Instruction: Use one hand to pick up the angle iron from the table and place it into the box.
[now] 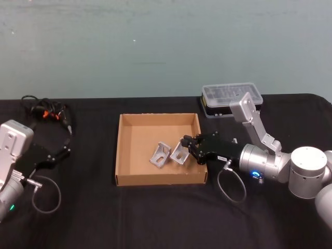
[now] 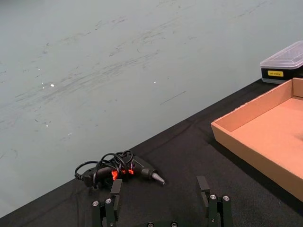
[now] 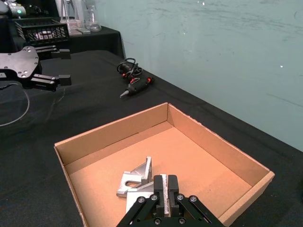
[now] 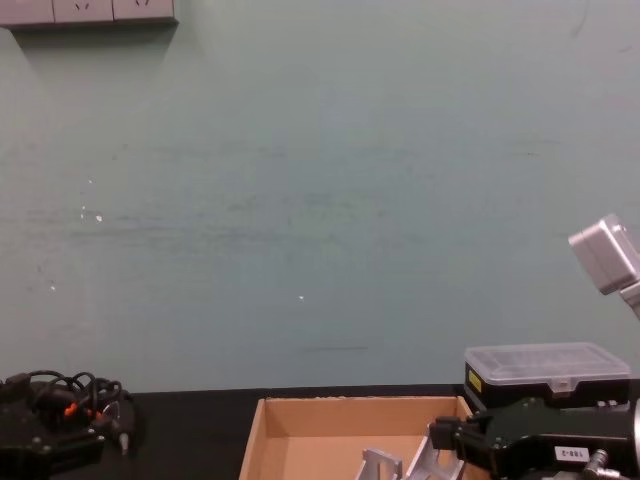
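We judge the angle iron (image 1: 178, 153) stiff and slippery. Our right tool (image 1: 188, 147) is clenched on its flange inside the box (image 1: 157, 180), near the right wall. Our left tool (image 2: 159, 183) hangs released, left.

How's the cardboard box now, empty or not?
Not empty. A loose angle iron lies on the box floor, and the right gripper is shut on a second angle iron inside.

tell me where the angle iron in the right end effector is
In the head view, the held angle iron is inside the box by its right wall, in the right end effector, right of a second angle iron.
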### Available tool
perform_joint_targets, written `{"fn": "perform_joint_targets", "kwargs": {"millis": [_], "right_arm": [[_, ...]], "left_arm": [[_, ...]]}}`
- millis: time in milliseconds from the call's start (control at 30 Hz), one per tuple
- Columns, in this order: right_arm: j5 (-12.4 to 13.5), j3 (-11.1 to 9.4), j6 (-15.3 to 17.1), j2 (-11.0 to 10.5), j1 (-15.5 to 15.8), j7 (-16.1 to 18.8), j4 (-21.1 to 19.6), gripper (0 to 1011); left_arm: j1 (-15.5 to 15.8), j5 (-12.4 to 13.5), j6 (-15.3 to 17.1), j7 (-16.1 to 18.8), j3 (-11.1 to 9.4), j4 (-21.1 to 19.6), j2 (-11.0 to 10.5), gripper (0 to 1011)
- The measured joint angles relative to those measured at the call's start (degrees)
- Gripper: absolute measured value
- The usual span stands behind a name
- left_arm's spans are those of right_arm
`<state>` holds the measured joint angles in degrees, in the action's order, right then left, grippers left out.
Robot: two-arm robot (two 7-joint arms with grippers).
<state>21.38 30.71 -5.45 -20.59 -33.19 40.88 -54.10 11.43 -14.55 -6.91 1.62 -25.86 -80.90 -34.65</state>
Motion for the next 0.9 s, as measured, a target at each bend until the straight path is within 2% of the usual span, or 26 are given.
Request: {"fn": "perform_joint_targets", "kwargs": {"millis": [467,700,900], "right_arm": [[0.1,0.0,0.0,-0.2,0.2,0.0,-0.5,58],[0.1,-0.1,0.0,-0.2,0.3,-0.1,-0.6,214],[0.1,-0.1,-0.1,-0.3,0.3,-0.1,-0.7,409]], "left_arm": [[0.0,0.0,0.0,0.0,0.0,0.0,0.0,1000],[0.0,0.0,0.0,0.0,0.0,0.0,0.0,1000],[0.0,0.0,0.0,0.0,0.0,0.0,0.0,1000]]}}
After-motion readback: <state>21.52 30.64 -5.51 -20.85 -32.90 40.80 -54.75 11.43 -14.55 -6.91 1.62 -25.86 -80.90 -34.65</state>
